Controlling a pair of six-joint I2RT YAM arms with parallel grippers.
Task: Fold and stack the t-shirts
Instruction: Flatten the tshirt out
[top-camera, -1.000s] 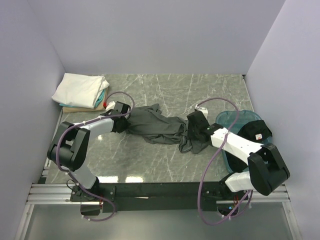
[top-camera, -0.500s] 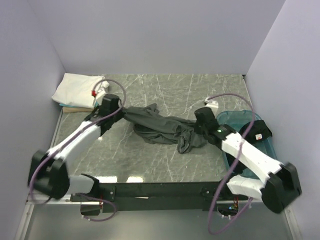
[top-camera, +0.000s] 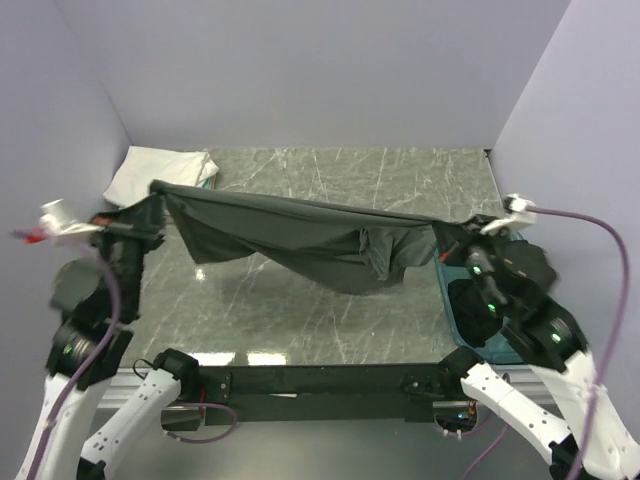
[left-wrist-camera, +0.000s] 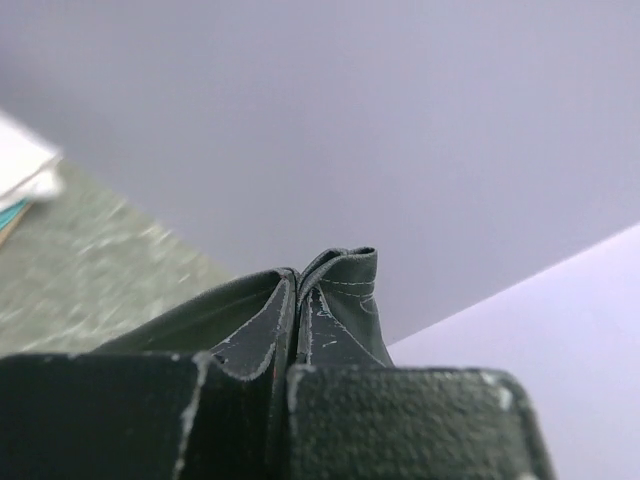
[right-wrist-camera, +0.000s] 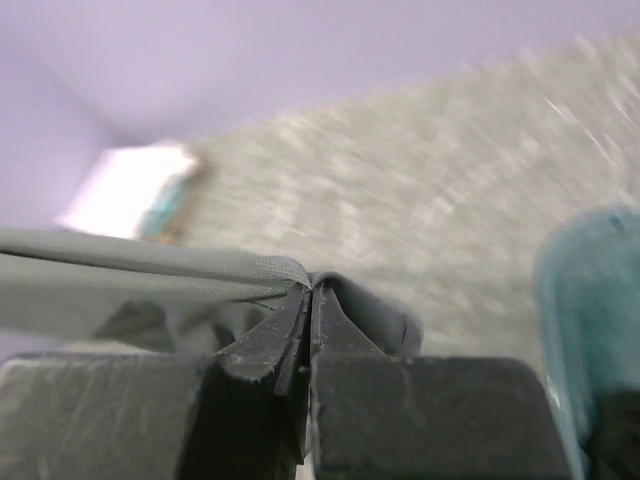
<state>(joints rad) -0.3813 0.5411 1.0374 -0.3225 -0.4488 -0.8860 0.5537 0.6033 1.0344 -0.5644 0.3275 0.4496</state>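
Observation:
The dark charcoal-grey t-shirt (top-camera: 290, 235) hangs stretched in the air between both grippers, sagging in the middle above the table. My left gripper (top-camera: 155, 203) is shut on its left end; the left wrist view shows the hem (left-wrist-camera: 345, 290) pinched between the fingers. My right gripper (top-camera: 447, 233) is shut on its right end; the right wrist view shows the cloth (right-wrist-camera: 150, 275) running left from the closed jaws. A folded white t-shirt (top-camera: 150, 170) lies on a stack at the back left, with a teal edge (top-camera: 208, 175) under it. A black garment (top-camera: 510, 275) lies in the bin.
A teal plastic bin (top-camera: 447, 285) stands at the right side of the marble table (top-camera: 330, 310), under my right arm. Lilac walls close in the back and both sides. The black rail runs along the table's near edge (top-camera: 320, 378).
Both arms have risen and spread apart. The charcoal t-shirt, bunched on the table a second ago, is now lifted and pulled taut between the grippers.

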